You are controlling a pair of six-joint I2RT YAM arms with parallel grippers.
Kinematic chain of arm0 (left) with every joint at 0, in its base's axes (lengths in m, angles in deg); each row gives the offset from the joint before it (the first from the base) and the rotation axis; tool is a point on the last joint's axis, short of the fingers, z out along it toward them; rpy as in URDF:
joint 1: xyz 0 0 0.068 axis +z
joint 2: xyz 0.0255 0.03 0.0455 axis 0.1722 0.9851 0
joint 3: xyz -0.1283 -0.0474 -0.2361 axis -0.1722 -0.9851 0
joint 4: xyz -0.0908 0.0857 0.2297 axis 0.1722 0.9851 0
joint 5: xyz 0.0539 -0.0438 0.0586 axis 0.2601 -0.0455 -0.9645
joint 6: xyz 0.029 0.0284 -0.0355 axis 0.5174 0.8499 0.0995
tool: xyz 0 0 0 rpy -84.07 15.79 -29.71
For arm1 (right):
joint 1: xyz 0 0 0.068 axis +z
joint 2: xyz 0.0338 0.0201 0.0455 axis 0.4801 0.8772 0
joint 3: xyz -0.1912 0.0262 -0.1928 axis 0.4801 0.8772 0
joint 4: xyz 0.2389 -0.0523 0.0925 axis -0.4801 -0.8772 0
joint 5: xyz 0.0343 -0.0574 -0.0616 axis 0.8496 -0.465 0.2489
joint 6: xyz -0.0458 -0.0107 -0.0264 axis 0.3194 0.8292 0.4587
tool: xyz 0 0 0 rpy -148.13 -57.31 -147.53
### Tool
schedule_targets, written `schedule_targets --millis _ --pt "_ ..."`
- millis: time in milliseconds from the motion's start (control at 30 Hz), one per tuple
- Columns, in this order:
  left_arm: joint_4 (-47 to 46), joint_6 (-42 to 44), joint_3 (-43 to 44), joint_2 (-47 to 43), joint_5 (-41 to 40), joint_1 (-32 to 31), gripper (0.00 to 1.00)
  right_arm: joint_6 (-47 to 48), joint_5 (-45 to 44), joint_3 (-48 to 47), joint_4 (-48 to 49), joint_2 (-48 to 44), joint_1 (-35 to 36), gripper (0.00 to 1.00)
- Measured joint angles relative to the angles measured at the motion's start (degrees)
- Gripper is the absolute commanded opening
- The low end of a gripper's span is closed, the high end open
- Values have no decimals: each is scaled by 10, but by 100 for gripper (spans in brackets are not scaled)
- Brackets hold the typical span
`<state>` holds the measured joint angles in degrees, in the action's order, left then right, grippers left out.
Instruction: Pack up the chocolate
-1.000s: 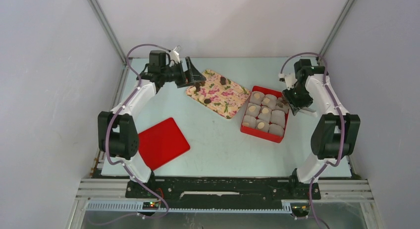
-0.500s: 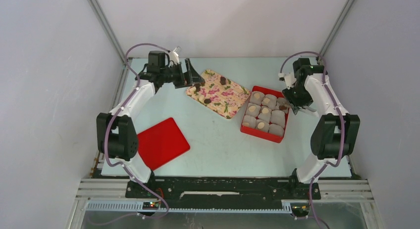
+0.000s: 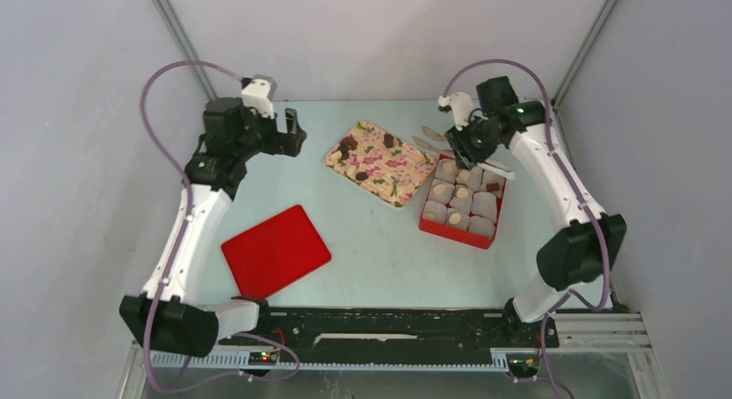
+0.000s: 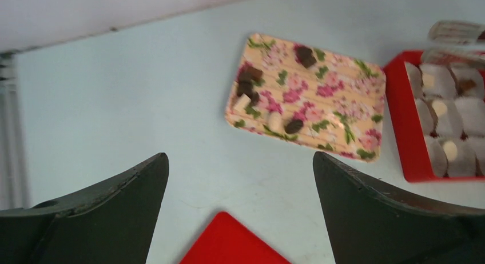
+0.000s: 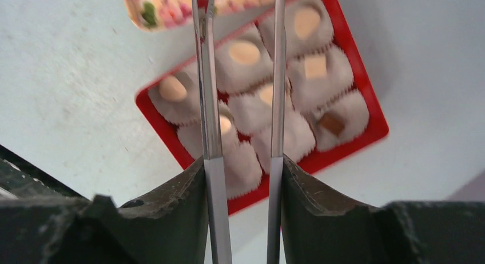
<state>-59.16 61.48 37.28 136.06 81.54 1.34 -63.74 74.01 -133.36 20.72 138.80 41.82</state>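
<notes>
Several chocolate pieces, dark brown [image 4: 305,55] and cream [image 4: 275,122], lie on the flowered tray [image 3: 399,164]. More chocolate sits in white paper cups in the red box [image 3: 449,232]: cream ones [image 5: 245,51] and a brown one [image 5: 332,124]. My right gripper [image 5: 243,160] is shut on metal tongs [image 5: 206,75], whose two blades stand apart with nothing between them, above the box. In the top view the right gripper [image 3: 470,142] hovers over the box's far corner. My left gripper [image 4: 240,155] is open and empty, raised left of the tray [image 4: 343,107].
A flat red lid [image 3: 274,248] lies on the table at the near left, and its corner [image 4: 229,250] shows below my left fingers. The tongs' tips [image 3: 429,137] reach toward the tray's far right edge. Grey walls enclose the table.
My left arm has drawn back and up, away from the tray's left end. The right arm has swung from the box's right side to above its far corner, tongs still in its grip.
</notes>
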Motion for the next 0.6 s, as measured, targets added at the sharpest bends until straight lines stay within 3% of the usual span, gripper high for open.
schedule_targets --millis 100,300,600 --pt "-1 0 -3 -43 0 29 100 -3 19 -54 9 55 34 43" --pt "30 9 -52 -72 83 99 100 12 59 -156 9 196 98 43" --pt "148 53 -59 -163 146 103 100 39 78 -262 -12 335 137 45"
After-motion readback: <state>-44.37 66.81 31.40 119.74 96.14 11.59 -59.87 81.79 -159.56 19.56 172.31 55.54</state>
